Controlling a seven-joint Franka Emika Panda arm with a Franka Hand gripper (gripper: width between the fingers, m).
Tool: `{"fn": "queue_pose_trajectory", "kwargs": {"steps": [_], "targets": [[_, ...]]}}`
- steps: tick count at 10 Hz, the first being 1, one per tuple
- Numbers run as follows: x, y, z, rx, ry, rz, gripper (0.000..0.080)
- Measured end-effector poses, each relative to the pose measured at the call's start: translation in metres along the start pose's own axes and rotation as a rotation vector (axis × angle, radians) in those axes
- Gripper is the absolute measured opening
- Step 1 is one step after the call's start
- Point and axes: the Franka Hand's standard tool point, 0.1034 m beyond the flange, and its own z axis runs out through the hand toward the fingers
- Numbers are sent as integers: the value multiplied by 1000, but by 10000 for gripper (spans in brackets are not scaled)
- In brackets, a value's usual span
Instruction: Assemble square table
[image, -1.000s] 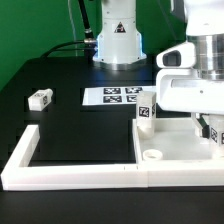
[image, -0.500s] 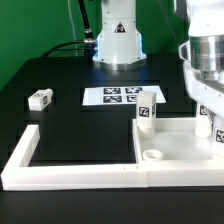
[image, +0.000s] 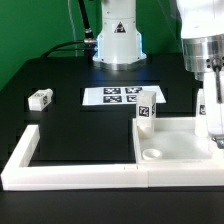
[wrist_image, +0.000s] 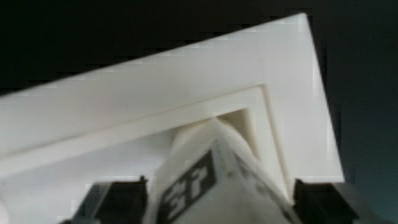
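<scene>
Nearest, smooth white L-shaped border wall (image: 70, 172). Just behind it, at the exterior view's right, square table slab (image: 180, 150): matte plastic, raised rim, round socket (image: 152, 155). Upright tagged leg (image: 146, 115) on far corner. Gripper (image: 209, 128) clamped around second leg (wrist_image: 210, 170). Beyond, flat marker board (image: 122, 96), loose leg (image: 40, 98).

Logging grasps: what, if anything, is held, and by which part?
A white leg, gripped by its upper end between the jaws, upright on the slab.

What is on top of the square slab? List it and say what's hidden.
An upright tagged leg stands at the slab's far corner on the exterior view's left; the near socket is empty. A second leg is between the gripper's fingers over another corner; its foot is hidden.
</scene>
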Motion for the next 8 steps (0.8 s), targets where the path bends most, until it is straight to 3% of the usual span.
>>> {"fn": "queue_pose_trajectory", "kwargs": {"steps": [1, 5, 6, 7, 8], "targets": [[-1, -1, 1, 13, -12, 204, 399], [-1, -2, 1, 26, -11, 161, 399], [-2, -3, 0, 31, -7, 79, 554], [-7, -8, -4, 43, -7, -113, 619], [-13, -11, -8, 41, -9, -338, 619]]}}
